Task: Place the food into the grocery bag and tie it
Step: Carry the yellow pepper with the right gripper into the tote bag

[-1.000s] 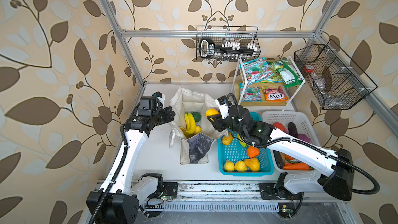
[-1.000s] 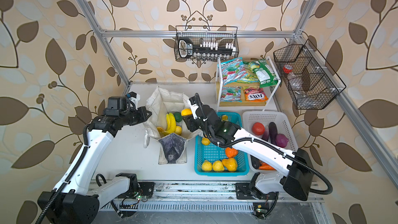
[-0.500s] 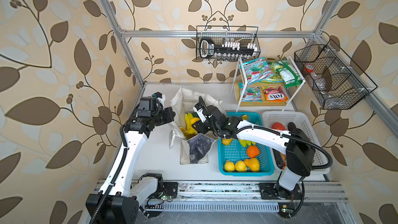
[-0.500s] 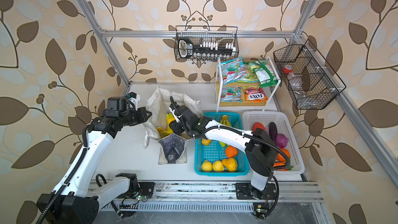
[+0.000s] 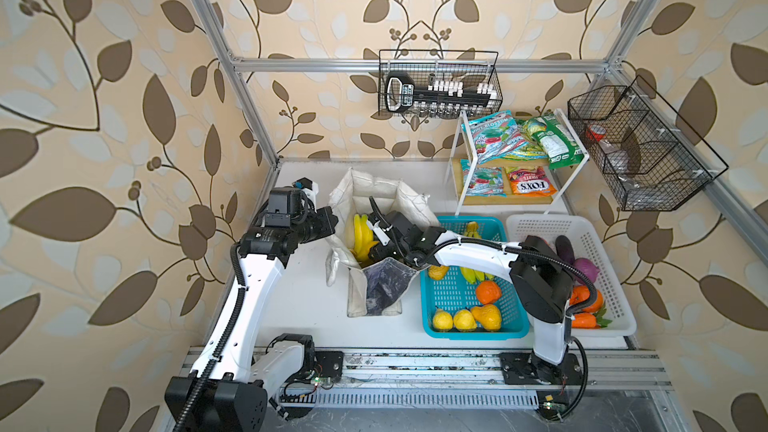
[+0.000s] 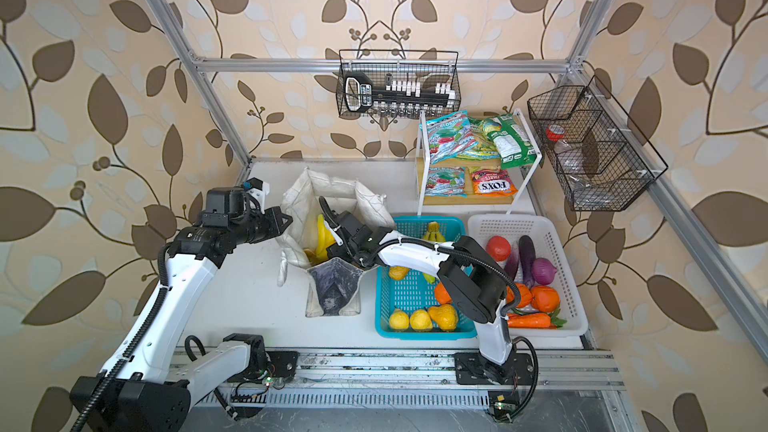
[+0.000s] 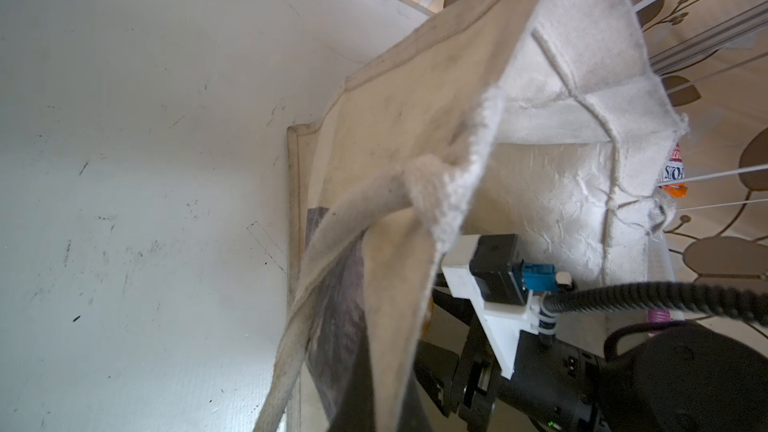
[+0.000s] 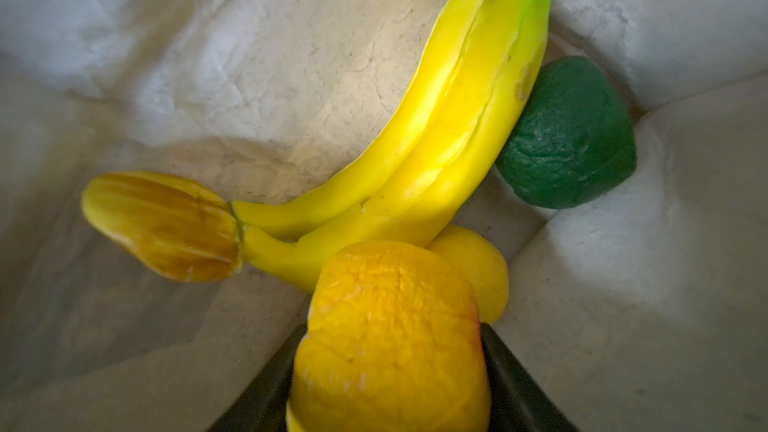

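The off-white grocery bag point(image 5: 386, 193) point(image 6: 332, 189) stands open in both top views. My left gripper point(image 5: 330, 222) point(image 6: 286, 222) is shut on its left rim; the cloth point(image 7: 415, 118) hides the jaws in the left wrist view. My right gripper point(image 5: 374, 251) point(image 8: 390, 351) reaches down inside the bag, its fingers point(image 8: 511, 380) pressed against both sides of a wrinkled yellow-orange toy fruit point(image 8: 386, 292). On the bag's floor lie a banana bunch point(image 8: 436, 130) point(image 5: 360, 234), a green round fruit point(image 8: 569, 135) and a smooth yellow fruit point(image 8: 486, 272). Snack packets point(image 5: 496, 139) point(image 5: 555, 143) rest on the rack.
A turquoise basket point(image 5: 473, 334) with more toy fruit sits right of the bag, under my right forearm. Beyond it is a white basket point(image 5: 611, 284) of vegetables. The white wire rack point(image 5: 457, 168) holds the orange FOX'S packet point(image 5: 530, 180). Black wire baskets point(image 5: 440, 85) hang on the walls.
My right arm has swung left from over the turquoise basket and dropped into the bag, taking the yellow-orange fruit down with it. The left arm has stayed put on the rim.
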You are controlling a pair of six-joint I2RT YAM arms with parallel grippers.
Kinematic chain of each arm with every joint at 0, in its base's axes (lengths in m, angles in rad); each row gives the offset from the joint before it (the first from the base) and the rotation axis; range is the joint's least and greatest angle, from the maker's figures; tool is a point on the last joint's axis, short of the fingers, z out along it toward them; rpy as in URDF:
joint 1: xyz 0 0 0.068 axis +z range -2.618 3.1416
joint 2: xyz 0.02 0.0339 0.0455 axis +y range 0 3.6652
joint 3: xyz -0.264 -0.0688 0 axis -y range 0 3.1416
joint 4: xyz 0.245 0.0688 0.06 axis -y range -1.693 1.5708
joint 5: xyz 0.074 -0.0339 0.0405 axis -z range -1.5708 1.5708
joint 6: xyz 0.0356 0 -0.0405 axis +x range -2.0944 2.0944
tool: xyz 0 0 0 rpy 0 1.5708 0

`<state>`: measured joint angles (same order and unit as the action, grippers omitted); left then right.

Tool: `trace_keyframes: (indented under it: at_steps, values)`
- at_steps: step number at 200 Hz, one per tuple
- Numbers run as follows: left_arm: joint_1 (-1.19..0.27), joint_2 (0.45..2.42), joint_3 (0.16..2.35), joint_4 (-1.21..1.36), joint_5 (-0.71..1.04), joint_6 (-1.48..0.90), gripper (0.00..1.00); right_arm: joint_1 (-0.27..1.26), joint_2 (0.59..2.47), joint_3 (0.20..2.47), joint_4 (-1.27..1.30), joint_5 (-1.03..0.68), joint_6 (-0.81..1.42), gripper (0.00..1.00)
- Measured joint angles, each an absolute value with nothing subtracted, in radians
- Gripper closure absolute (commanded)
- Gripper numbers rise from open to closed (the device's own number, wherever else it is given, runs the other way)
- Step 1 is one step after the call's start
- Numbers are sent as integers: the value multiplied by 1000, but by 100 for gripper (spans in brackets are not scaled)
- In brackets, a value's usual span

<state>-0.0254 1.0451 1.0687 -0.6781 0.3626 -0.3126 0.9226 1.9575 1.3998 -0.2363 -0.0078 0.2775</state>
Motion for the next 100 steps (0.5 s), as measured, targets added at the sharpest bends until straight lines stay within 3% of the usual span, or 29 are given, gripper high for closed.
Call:
trace_keyframes:
  at_steps: [51, 61, 100]
  values:
    - [-25, 1045, 1068, -680, 359, -313, 100, 923, 1963, 1401, -245, -9, 275, 13]
    - [-25, 1045, 1068, -680, 358, -313, 100, 923, 1958, 1401, -248, -2, 277, 1]
    - [-26, 1045, 1068, -685, 327, -313, 100, 923, 1854, 1399, -272, 52, 256, 0]
